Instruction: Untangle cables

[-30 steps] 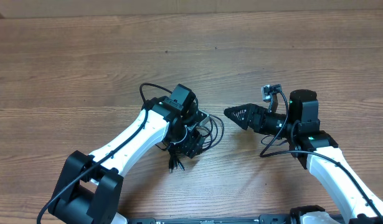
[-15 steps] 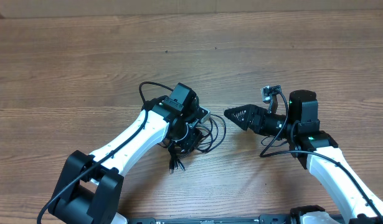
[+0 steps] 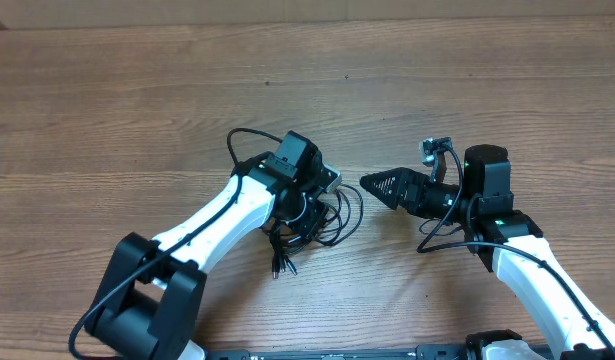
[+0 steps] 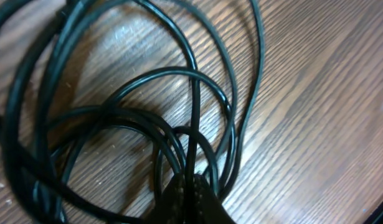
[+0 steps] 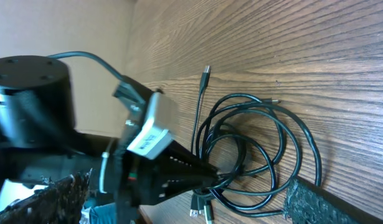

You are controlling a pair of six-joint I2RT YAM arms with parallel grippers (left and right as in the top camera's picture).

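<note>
We found one tangled bundle of the cables lying on the wooden table under the left gripper. Its long axis ran diagonally, from the loops spread toward the right gripper down to a tail whose plug ends pointed at the near edge. The left gripper was clenched on several strands at the bundle's middle. The right gripper hung just beside the loops, apart from them, jaws spread wide; we counted two grippers and one bundle, but could not tell how many cords.
</note>
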